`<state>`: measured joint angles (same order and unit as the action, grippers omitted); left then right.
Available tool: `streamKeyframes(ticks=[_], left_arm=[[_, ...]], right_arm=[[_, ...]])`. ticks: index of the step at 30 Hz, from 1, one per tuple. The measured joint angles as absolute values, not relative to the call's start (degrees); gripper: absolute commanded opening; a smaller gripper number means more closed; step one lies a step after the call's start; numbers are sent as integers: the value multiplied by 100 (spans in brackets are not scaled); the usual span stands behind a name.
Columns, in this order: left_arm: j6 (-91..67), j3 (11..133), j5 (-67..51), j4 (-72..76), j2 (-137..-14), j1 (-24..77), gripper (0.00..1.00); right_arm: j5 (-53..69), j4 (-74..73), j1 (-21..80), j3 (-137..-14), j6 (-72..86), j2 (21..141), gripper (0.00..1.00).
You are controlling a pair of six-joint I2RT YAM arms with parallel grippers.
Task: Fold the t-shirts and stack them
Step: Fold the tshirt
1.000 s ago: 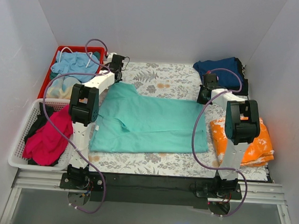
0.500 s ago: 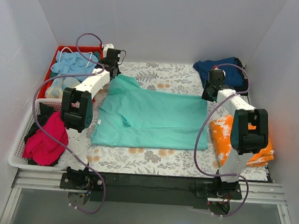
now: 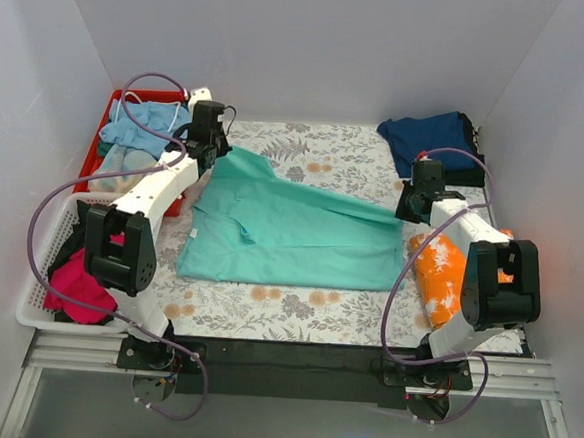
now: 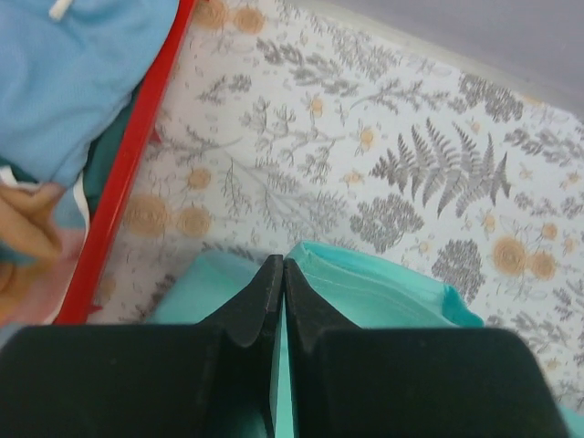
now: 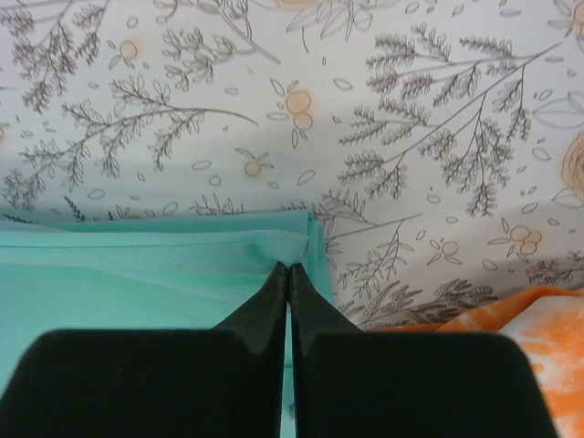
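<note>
A teal-green t-shirt (image 3: 291,239) lies spread on the flowered table cover in the middle. My left gripper (image 3: 216,156) is shut on its far left corner (image 4: 365,283) and holds it lifted. My right gripper (image 3: 405,213) is shut on its far right corner (image 5: 274,251), also lifted. The cloth's far edge is raised and taut between them. A navy blue t-shirt (image 3: 433,139) lies at the far right. An orange-and-white mottled t-shirt (image 3: 448,280) lies folded at the right, partly under my right arm. A magenta t-shirt (image 3: 77,284) hangs in the white basket.
A red bin (image 3: 115,101) at the far left holds light blue and other clothes. A white basket (image 3: 44,252) stands at the near left. White walls close in the back and both sides. The flowered cover (image 3: 316,161) shows beyond the teal shirt.
Both grippers have lifted the teal shirt's far corners and drawn them up and nearer. The far edge has come off the table. Both arms have swung outward.
</note>
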<state>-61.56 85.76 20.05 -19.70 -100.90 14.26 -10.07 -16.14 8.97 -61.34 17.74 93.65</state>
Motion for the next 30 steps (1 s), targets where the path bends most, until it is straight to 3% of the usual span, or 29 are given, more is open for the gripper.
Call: streamKeyframes(ticks=[12, 24, 30], left_arm=[[-6954, 6318, 2383, -2340, -8582, 1809, 0], [-7550, 5835, 2851, -2593, -7675, 1813, 0], [-8049, 5306, 2910, -3006, -7675, 1815, 2]], right_arm=[[-963, -1590, 897, -4827, 1782, 8158, 1], [-808, -1490, 902, -4095, 1824, 7487, 1], [-746, -1518, 921, -3793, 1846, 7175, 33]])
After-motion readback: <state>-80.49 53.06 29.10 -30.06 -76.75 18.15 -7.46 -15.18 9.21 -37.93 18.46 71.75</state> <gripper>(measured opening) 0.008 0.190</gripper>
